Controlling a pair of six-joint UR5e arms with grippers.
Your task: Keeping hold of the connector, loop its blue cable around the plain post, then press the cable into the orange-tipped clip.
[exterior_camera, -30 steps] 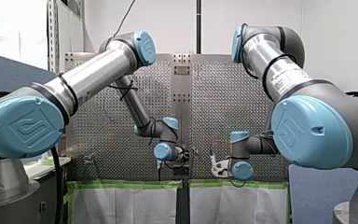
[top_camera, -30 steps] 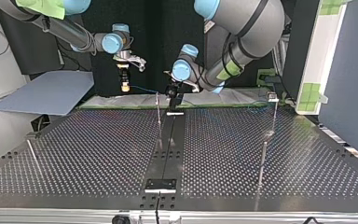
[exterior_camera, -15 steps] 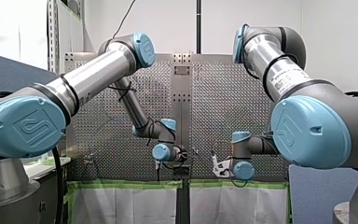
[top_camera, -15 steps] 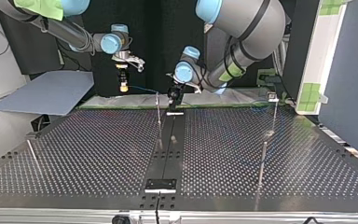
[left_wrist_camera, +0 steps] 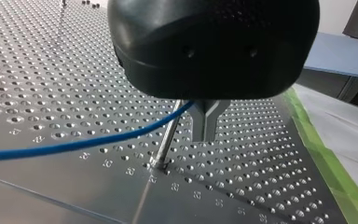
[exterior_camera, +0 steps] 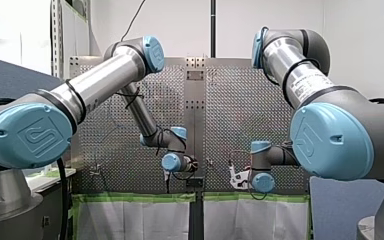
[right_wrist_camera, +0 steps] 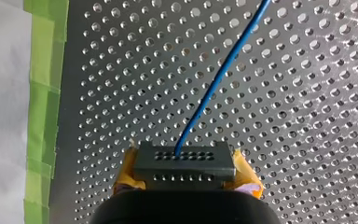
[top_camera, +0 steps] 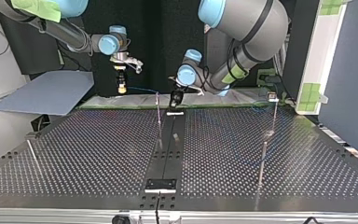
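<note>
Right hand [right_wrist_camera: 186, 173], yellow-padded, is clamped on the dark connector [right_wrist_camera: 185, 158] above the perforated tabletop [right_wrist_camera: 307, 93]. Its blue cable [right_wrist_camera: 216, 84] runs off to the plain post [left_wrist_camera: 167, 140], crossing it just under my left hand [top_camera: 175, 98], whose grip I cannot tell.
</note>
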